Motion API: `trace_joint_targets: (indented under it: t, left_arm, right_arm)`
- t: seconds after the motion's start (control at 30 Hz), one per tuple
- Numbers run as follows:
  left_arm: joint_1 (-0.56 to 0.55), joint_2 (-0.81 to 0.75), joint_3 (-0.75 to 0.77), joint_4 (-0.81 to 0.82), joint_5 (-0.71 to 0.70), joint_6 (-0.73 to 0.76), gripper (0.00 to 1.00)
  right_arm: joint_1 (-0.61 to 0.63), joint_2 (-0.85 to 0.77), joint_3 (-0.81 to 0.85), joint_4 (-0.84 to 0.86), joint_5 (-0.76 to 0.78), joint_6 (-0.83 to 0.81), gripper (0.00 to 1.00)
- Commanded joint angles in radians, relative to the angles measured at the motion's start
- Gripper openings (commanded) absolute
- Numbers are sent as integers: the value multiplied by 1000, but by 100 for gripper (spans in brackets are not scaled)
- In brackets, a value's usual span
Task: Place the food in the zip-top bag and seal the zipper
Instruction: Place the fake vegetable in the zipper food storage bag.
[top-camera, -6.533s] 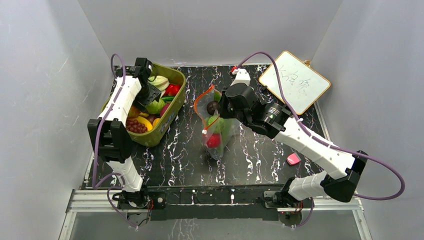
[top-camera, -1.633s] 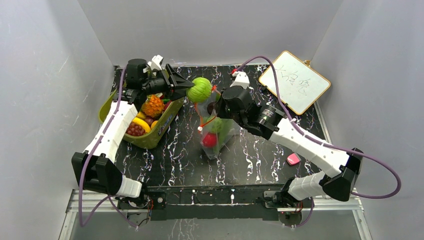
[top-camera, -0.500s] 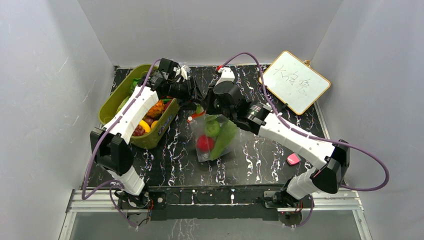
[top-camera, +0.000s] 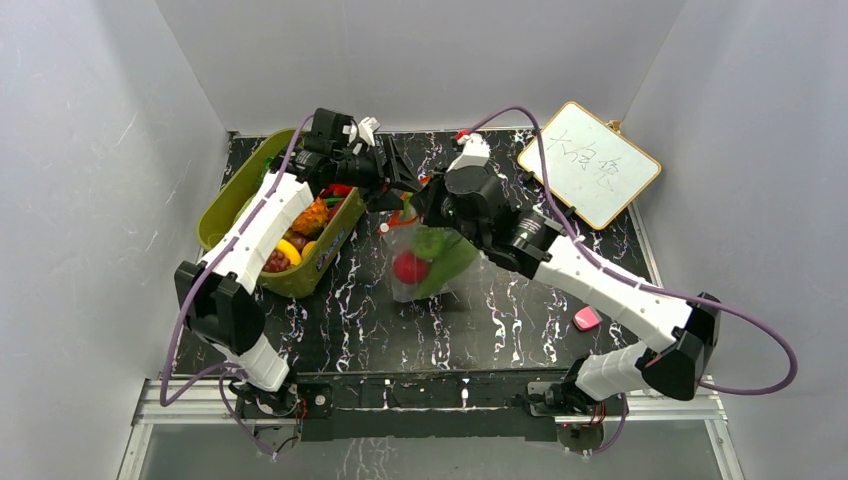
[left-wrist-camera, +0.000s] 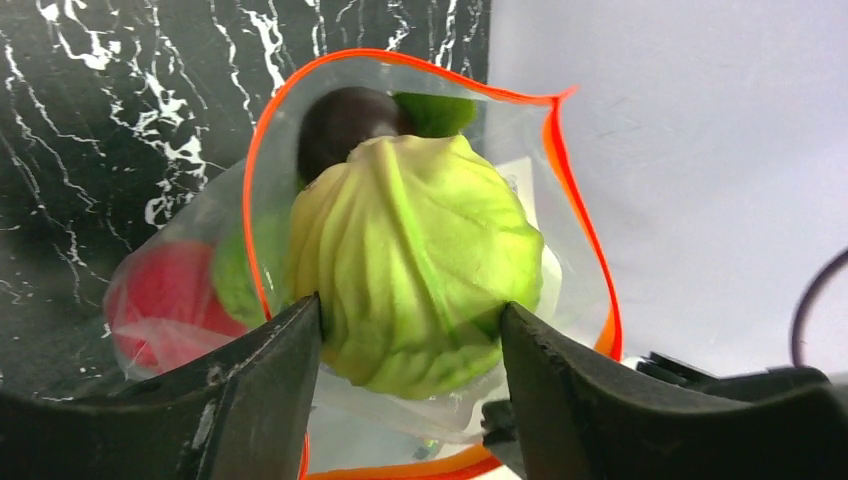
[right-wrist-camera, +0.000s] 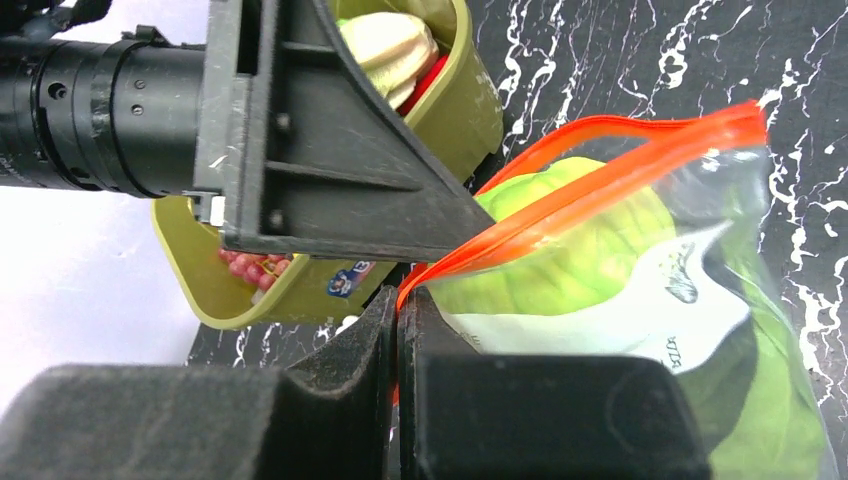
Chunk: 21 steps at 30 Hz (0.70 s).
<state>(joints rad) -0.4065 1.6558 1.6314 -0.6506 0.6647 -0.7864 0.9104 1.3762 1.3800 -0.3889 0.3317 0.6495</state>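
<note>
looking first at what hides: in the top view the left gripper (top-camera: 400, 184) and right gripper (top-camera: 417, 205) crowd together over the mouth of the zip-top bag (top-camera: 435, 278), so the mouth and both sets of fingertips are mostly covered there. left arm masks part of the olive tub (top-camera: 232, 196); the food in it cannot be fully counted, though orange, yellow, red and dark grape-like pieces show. left wrist view cuts off the bag's lower end, and right wrist view cuts off its lower end too. writing on the white board (top-camera: 590, 160) is too small to read. small pink item (top-camera: 587, 318) on the black marble table (top-camera: 340, 310), kind unclear.

pose: left arm runs from its base up along the tub, forearm angled right toward the bag. right arm stretches diagonally up and left, wrist at the bag's mouth.

jaws: left fingers (left-wrist-camera: 250, 400) press both sides of the pale green cabbage (left-wrist-camera: 415, 260), which sits in the open mouth, ringed by the zipper (left-wrist-camera: 252, 200). right fingers (right-wrist-camera: 330, 400) are clenched on the zipper strip at the mouth's edge. bag body hangs from the right fingers between the arms, just right of the tub.

counts: two arms, one bag, one tub, one board, one pink item. in the bag: one cabbage at the mouth, one dark round piece (left-wrist-camera: 345, 122), one red round fruit (left-wrist-camera: 165, 300), and a green piece (left-wrist-camera: 437, 112); further green shapes behind the plastic, number unclear.
</note>
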Motion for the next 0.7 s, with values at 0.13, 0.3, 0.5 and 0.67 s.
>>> trace_joint_targets:
  t: [0.13,0.3,0.5,0.67]
  left_arm:
    - [3,-126,65,-7,36,-24,65]
    - [5,-135,107,-83,-31,59,64]
    - [5,-183,203,-177,-157,258,62]
    - [5,-309,87,-129,-135,365,58]
  right_arm:
    - [-8,-120,-75,140,61,53,0]
    - [-10,-148,-107,177,70,56,0]
    - [-11,-168,-111,190,80,46,0]
    - [-12,-177,-112,206,97,60,0]
